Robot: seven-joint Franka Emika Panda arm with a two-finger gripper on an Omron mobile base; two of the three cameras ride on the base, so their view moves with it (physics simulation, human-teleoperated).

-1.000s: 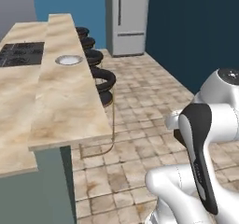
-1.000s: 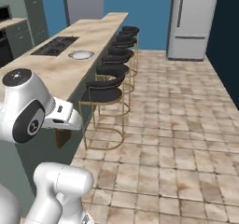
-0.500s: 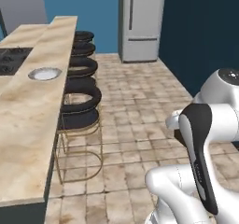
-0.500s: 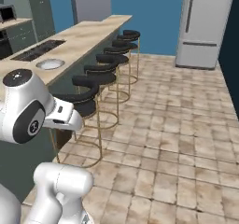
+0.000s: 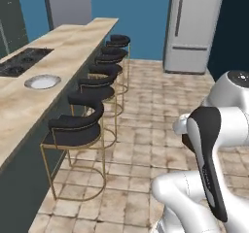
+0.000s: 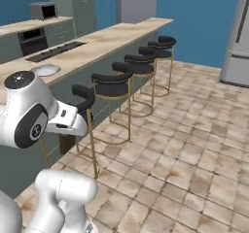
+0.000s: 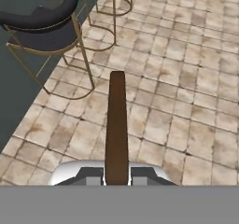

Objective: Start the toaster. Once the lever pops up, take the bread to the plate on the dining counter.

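In the hand view my gripper [image 7: 116, 175] is shut on the bread [image 7: 116, 125], a thin dark brown slice seen edge-on, sticking out over the tiled floor. The plate [image 5: 43, 82] [image 6: 46, 70], round and whitish-grey, lies on the dining counter [image 5: 73, 47] [image 6: 112, 35], ahead and to the left of my folded arm. The toaster is on the back counter, at the top left of the right base view.
A row of black bar stools with gold frames [image 5: 78, 125] [image 6: 114, 84] [image 7: 39, 27] lines the counter's near side. A black cooktop [image 5: 22, 62] [image 6: 56, 51] is set in the counter beyond the plate. A fridge [image 5: 194, 28] stands at the far wall. Tiled floor [image 6: 185, 144] stretches to the right.
The whole scene has shifted in both base views: the base has moved, and the counter now lies further left with the stools in fuller view. The arm's pose and its grip on the bread are unchanged.
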